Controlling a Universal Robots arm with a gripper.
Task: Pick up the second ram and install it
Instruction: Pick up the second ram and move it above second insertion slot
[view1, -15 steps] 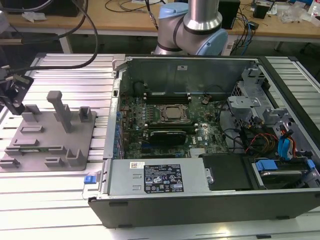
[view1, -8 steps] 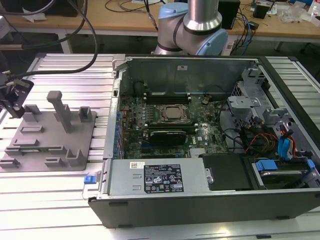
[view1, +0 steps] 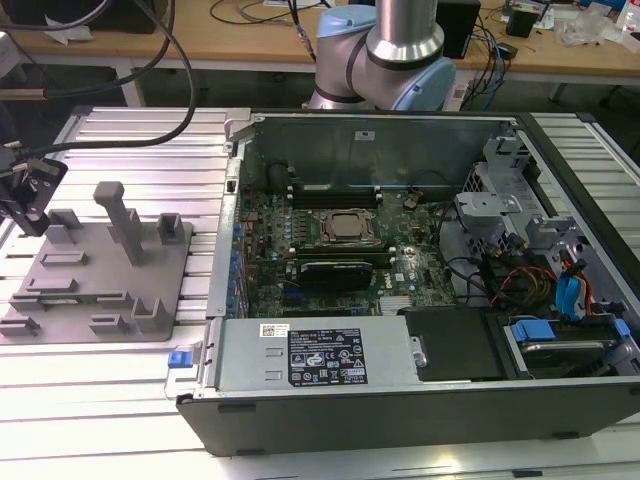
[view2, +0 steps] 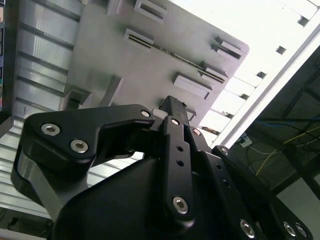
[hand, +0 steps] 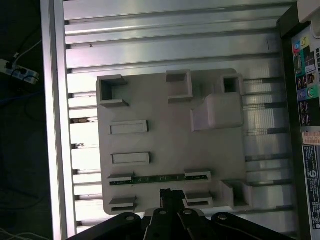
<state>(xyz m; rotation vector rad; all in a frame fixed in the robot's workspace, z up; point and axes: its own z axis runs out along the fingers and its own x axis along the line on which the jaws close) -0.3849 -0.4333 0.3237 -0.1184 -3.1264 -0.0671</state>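
Lining up the gripper (hand: 166, 192), its jaws pressed together and holding nothing, straight over the thin green ram (hand: 160, 178) that lies between two small holders on the grey tray (view1: 95, 270) at the exterior view's left, seems the key to a clean grab.

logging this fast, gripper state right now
gripper: shut, holding nothing; close to the ram, which sits in the tray
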